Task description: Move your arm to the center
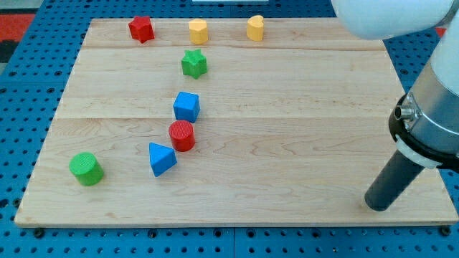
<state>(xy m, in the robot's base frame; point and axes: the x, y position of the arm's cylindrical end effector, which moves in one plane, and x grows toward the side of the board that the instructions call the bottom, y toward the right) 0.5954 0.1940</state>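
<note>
My tip [378, 206] rests on the wooden board [287, 143] near its bottom right corner, far to the right of all the blocks. Near the board's middle left stand a blue cube [186, 107], a red cylinder [182, 135] just below it, and a blue triangular block [161, 158] lower left of that. A green star [193, 64] sits above the blue cube. A green cylinder [86, 168] is at the bottom left.
Along the top edge are a red star [141, 29] and two yellow blocks [198, 31] [255, 27]. The arm's white and grey body [430, 107] fills the view's right side. Blue matting surrounds the board.
</note>
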